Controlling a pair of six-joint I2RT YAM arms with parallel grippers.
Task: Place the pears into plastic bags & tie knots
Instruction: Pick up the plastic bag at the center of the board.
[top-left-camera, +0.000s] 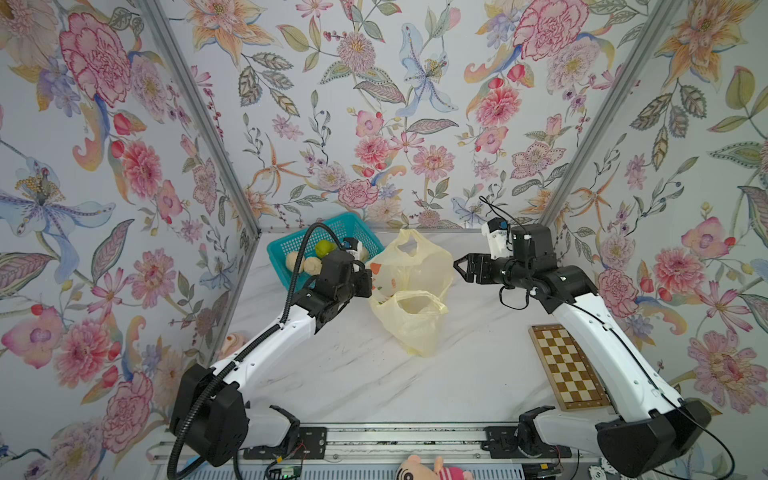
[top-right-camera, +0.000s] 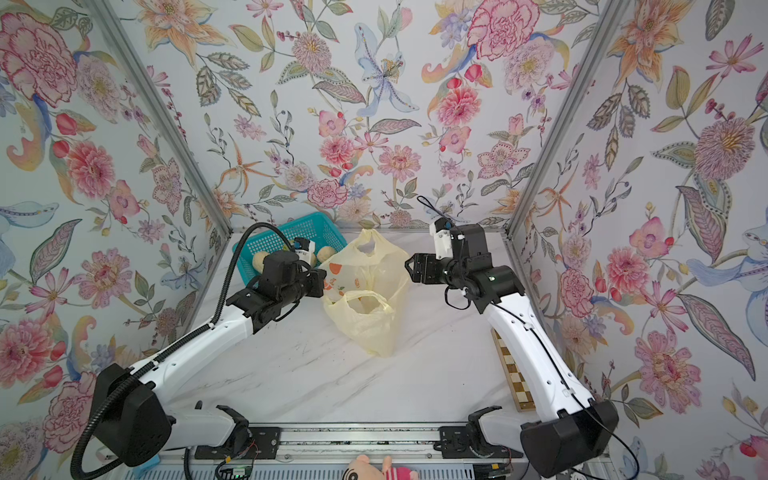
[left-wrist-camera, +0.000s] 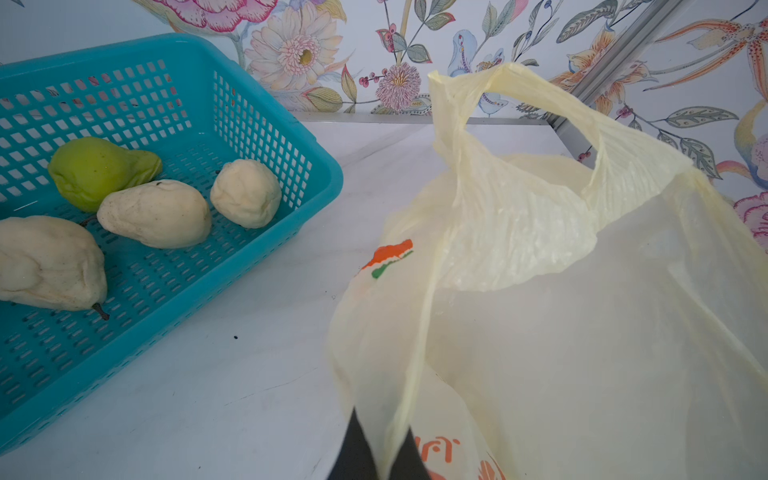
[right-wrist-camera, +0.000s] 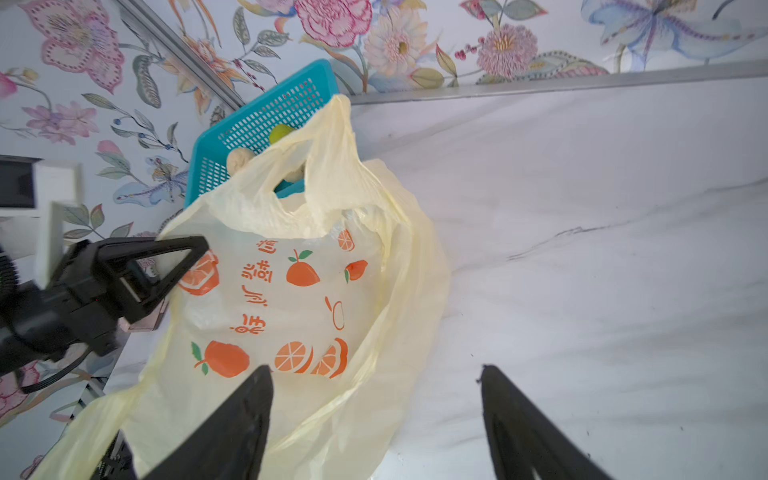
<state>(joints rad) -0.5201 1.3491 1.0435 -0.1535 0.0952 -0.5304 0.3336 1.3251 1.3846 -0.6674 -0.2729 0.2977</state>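
1. the left gripper (left-wrist-camera: 380, 453) is clamping shut on a pale-yellow edge of the plastic bag (left-wrist-camera: 540, 332), holding that side up off the worktop (left-wrist-camera: 249, 374).
2. the right gripper (right-wrist-camera: 375, 370) is hovering with its jaws wide apart, gripping nothing, just beside the bag's opposite side in both top views.
3. the bag is sitting toward the back of the worktop between the two grippers, its orange fruit prints showing in the right wrist view.
4. its two handle loops are standing apart and untied: one loop (top-left-camera: 409, 243) is sticking up toward the back wall, the other loop (top-left-camera: 411, 303) is sagging open toward the front.
5. five pears are lying in the teal basket (left-wrist-camera: 324, 178) at the back left corner, just beside the bag: one green pear (left-wrist-camera: 97, 170) and four cream pears (left-wrist-camera: 158, 214).
6. whether any pear is sitting inside the bag cannot be told.
7. a checkered board (top-left-camera: 569, 365) is lying at the worktop's right edge, well apart from the bag, partly under the right arm.
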